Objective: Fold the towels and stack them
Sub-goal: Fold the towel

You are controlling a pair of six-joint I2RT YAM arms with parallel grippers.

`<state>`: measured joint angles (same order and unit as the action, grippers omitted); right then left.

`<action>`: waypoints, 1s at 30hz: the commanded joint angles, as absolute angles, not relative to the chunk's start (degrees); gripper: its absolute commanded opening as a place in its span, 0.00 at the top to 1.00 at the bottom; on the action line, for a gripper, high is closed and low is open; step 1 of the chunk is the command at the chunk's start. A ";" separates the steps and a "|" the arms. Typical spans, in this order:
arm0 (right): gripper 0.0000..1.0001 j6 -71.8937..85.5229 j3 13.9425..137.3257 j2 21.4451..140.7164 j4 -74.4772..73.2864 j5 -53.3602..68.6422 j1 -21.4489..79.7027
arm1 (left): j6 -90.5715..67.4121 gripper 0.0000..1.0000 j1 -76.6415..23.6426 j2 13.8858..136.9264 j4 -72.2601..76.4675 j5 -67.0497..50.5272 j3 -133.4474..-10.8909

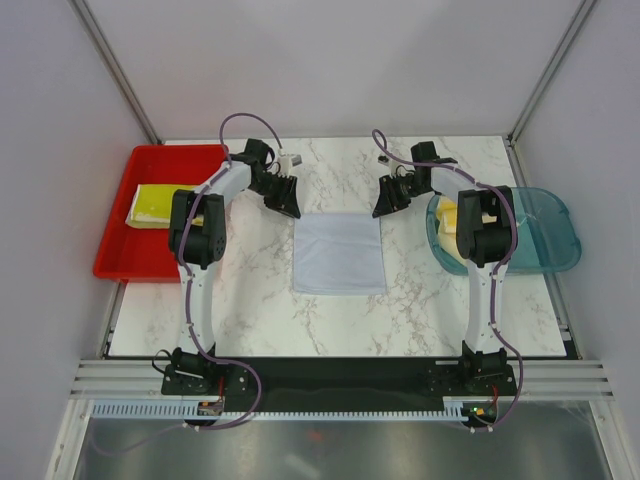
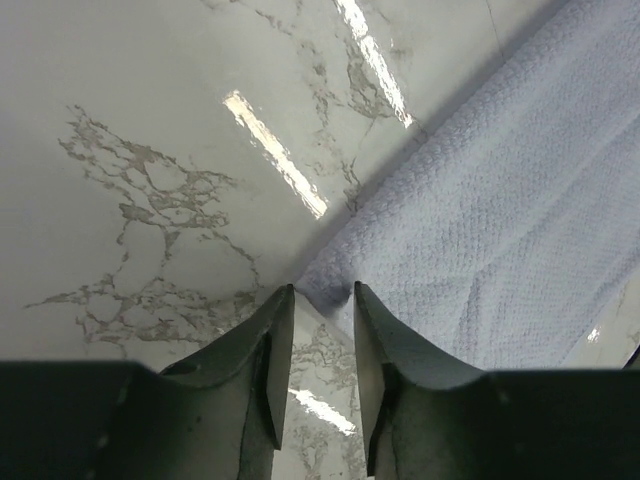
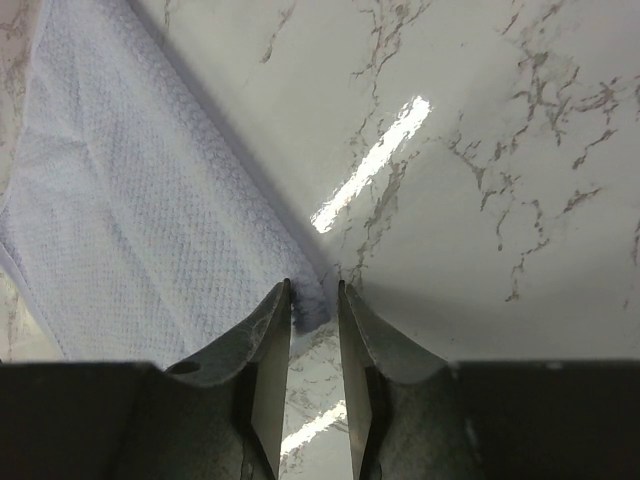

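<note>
At the middle of the white marble-patterned table (image 1: 250,320) lies one white-grey waffle-weave cloth towel (image 1: 340,253), spread flat and square, already folded once. To its left sits one red plastic tray (image 1: 115,262) holding a folded yellow cloth towel (image 1: 155,203). This seems to be where the finished stack goes, though how many layers it has is not clear. To the flat towel's right sits one translucent teal plastic bin (image 1: 545,235) with at least one yellow cloth towel (image 1: 447,215), half hidden behind the right arm and probably part of the supply waiting to be folded. Two grippers stand at the flat towel's far edge, one at each far corner, likely so that edge can be lifted evenly and carried over to the near edge for a second fold. The left gripper (image 2: 323,292) straddles the far-left corner with its jaws partly open; whether they have clamped the cloth cannot be told. The right gripper (image 3: 314,290), set about as narrow, is closing on the far-right corner.
</note>
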<state>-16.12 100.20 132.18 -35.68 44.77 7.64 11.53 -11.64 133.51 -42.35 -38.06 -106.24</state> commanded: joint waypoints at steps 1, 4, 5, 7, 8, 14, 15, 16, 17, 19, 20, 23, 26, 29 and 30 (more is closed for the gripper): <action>0.67 -17.75 101.08 132.19 -35.33 46.85 7.47 | 14.68 0.64 -11.95 134.56 -45.00 -38.93 -107.23; 0.77 -17.93 100.90 131.75 -35.33 46.93 7.56 | 14.85 0.83 -11.95 134.56 -45.00 -39.46 -107.93; 0.82 -18.02 100.90 131.57 -35.25 46.85 7.56 | 14.85 0.89 -12.04 134.56 -45.09 -39.64 -108.36; 1.00 -17.93 100.73 130.79 -34.72 46.15 7.47 | 14.42 0.98 -12.04 133.95 -45.09 -39.73 -109.16; 1.00 -17.67 100.46 130.26 -34.19 45.79 7.56 | 14.33 0.98 -12.04 133.60 -44.91 -39.73 -109.42; 1.00 -16.17 95.63 123.41 -30.68 42.90 7.56 | 12.48 0.98 -12.39 127.72 -43.16 -37.53 -108.99; 1.00 -16.08 94.93 122.62 -30.24 42.89 7.47 | 12.31 0.98 -12.57 126.92 -42.81 -37.36 -108.55; 1.00 -15.82 94.31 121.04 -29.71 42.72 7.47 | 11.87 0.98 -12.74 125.96 -42.54 -36.92 -107.67; 1.00 -15.56 93.09 120.24 -29.19 42.19 7.64 | 11.69 0.98 -12.83 124.47 -42.10 -36.57 -107.14; 1.00 -15.21 90.37 117.62 -27.35 41.66 7.82 | 11.78 0.98 -13.36 123.40 -41.93 -36.04 -105.66; 1.00 -15.12 89.31 116.47 -26.46 41.57 7.91 | 11.60 0.98 -13.36 122.96 -41.84 -35.95 -105.04; 1.00 -14.68 84.83 111.90 -22.86 40.70 8.09 | 11.78 0.98 -14.24 121.21 -41.31 -33.58 -102.14; 1.00 -14.33 80.70 108.55 -20.22 39.03 8.52 | 11.34 0.98 -14.94 118.57 -39.29 -32.96 -98.80; 1.00 -13.98 77.44 106.09 -18.20 37.62 9.23 | 10.90 0.98 -15.64 115.76 -37.10 -31.47 -95.63; 1.00 -13.97 76.91 105.21 -17.85 37.36 9.40 | 10.99 0.98 -15.82 115.14 -36.83 -30.68 -95.02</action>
<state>-14.11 79.09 108.12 -22.24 38.81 8.78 12.14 -15.25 119.26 -40.01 -33.34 -97.14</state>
